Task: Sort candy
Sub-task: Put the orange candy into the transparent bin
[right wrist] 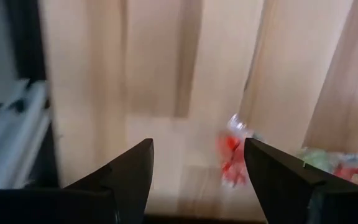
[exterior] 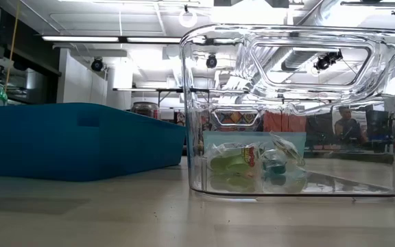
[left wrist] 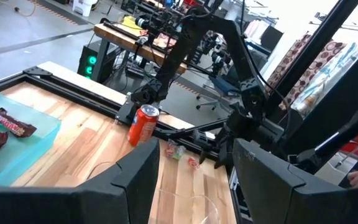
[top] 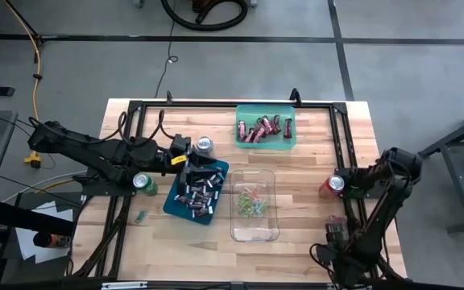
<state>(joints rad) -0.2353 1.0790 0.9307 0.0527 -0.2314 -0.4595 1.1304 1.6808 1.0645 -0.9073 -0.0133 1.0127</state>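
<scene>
- The right claw (right wrist: 197,180) hung low over the table's right edge near the front corner, its jaws spread with nothing between them, pointing down at the wood.
- Just ahead of it on the planks lay a small red-wrapped sweet (right wrist: 232,152), with green-and-red pieces (right wrist: 334,163) beside it; these loose sweets (top: 333,220) looked like its next pick, which would explain the wide jaws.
- The left claw (top: 190,163) hovered over the back end of the blue tray (top: 174,201), also open and empty in its own wrist view, probably parked above the tray it serves.
- The blue tray held the dark mini bars (top: 200,193); the green tray (top: 290,140) near the table's back edge held the dark red bars (top: 260,129); the clear tub (top: 252,238) at the middle held the tiny green-and-red pieces (top: 248,201). So each kind had its own container.
- Seen from table height, the tub's (exterior: 389,103) sweets (exterior: 242,165) sat heaped at one end on its floor.
- A stray green piece (top: 141,216) lay on the bare table towards the left edge, outside any container and yet to be sorted.
- Three drink cans stood among all this: a green can (top: 144,183) by the left arm, a silver can (top: 205,146) behind the blue tray, and a red can (top: 332,185) near the right edge.
</scene>
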